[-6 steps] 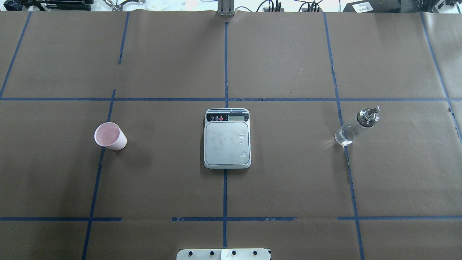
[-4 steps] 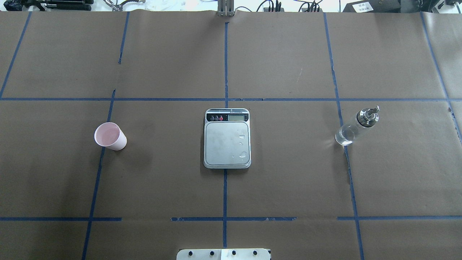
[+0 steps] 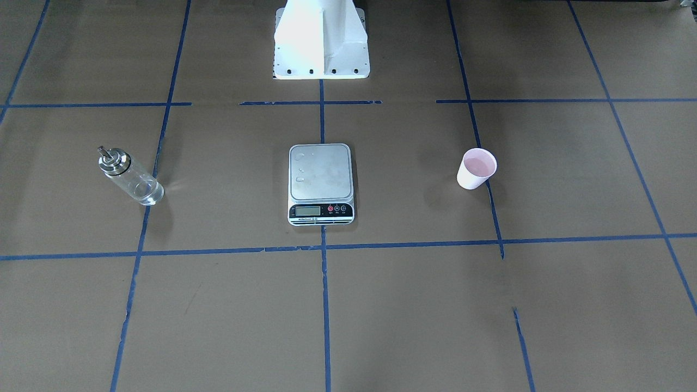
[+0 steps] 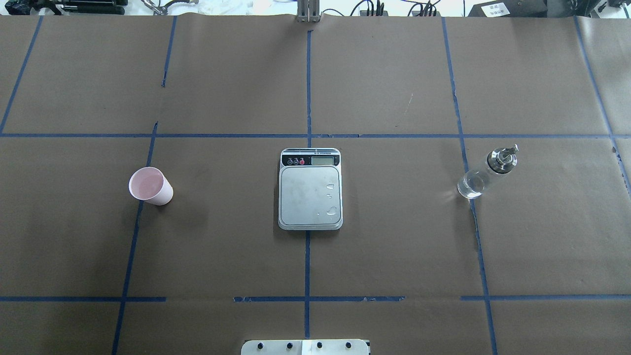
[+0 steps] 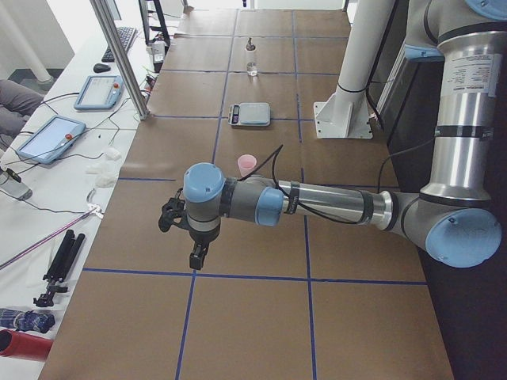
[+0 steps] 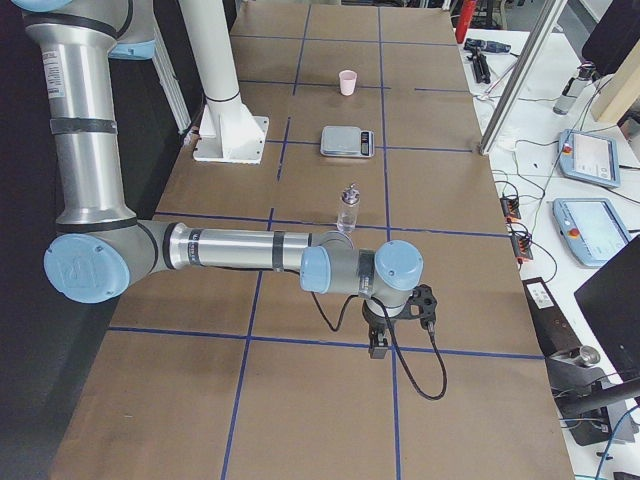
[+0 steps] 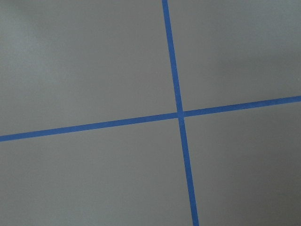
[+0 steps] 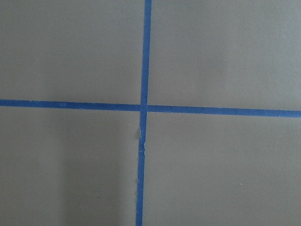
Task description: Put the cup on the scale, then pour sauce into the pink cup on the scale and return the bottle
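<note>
The pale pink cup stands upright on the brown paper, well to the left of the scale in the overhead view. The scale's silver platform holds only a few droplets. The clear glass bottle with its metal spout stands upright far to the scale's right. My left gripper hangs over the table's left end, far from the cup. My right gripper hangs over the right end, beyond the bottle. I cannot tell whether either is open or shut. Both wrist views show only taped paper.
The white robot base sits at the near middle edge in front of the scale. Blue tape lines grid the paper. Side benches hold tablets, cables and a metal post. A grey sleeve shows at the left bench.
</note>
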Controlling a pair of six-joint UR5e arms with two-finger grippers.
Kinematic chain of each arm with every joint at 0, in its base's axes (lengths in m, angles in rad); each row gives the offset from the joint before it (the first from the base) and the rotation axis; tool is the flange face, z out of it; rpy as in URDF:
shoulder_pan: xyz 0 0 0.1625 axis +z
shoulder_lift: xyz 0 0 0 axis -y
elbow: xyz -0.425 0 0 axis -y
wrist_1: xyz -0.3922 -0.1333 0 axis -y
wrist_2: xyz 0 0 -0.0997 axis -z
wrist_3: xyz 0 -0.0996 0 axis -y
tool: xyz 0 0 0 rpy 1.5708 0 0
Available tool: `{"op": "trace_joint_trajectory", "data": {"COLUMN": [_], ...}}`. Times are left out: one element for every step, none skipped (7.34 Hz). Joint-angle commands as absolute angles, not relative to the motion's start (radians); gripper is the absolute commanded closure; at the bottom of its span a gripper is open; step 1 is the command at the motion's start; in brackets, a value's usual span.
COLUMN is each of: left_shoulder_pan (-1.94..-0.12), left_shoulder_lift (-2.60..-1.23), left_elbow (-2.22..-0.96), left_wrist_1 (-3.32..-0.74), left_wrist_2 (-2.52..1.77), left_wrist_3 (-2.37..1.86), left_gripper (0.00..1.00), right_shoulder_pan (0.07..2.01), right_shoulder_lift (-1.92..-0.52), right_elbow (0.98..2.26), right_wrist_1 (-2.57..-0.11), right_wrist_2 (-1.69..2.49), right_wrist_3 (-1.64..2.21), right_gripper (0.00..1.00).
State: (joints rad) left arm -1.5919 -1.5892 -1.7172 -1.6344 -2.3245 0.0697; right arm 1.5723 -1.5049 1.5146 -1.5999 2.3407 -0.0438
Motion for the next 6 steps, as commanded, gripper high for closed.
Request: {"op": "trace_joint_trajectory", "data": {"left_shoulder_pan": [-1.574, -1.486, -1.467, -1.430, -1.396, -1.335], "left_shoulder_lift": [-1.595, -1.603, -1.615, -1.623, -1.621, -1.624], "left_elbow": [-1.827, -1.841, -1.851, -1.870, -1.856, -1.934], "left_wrist_1": [-1.647, -1.672, -1.687, -1.693, -1.687, -1.695], "left_wrist_2": [-2.335, -2.373, -2.385, -2.449, -2.492, -2.490], "left_wrist_3": [0.074, 0.027, -0.083, -0.139, -0.320, -0.517], "left_gripper": [0.00, 0.00, 0.00, 0.00, 0.00, 0.00], "right_shoulder_pan": [1.572, 1.572, 1.569, 1.568, 1.568, 1.565], "right_shoulder_lift": [-1.484, -1.471, -1.456, -1.456, -1.457, -1.451], "right_elbow": [1.519, 1.520, 1.529, 1.529, 1.529, 1.535], "right_wrist_1": [-1.601, -1.600, -1.600, -1.600, -1.600, -1.595], "right_wrist_2": [2.347, 2.349, 2.349, 2.349, 2.347, 2.347], "right_wrist_3": [-0.037, -0.020, 0.033, 0.073, 0.071, 0.075], "right_gripper": [0.00, 0.00, 0.00, 0.00, 0.00, 0.00]}}
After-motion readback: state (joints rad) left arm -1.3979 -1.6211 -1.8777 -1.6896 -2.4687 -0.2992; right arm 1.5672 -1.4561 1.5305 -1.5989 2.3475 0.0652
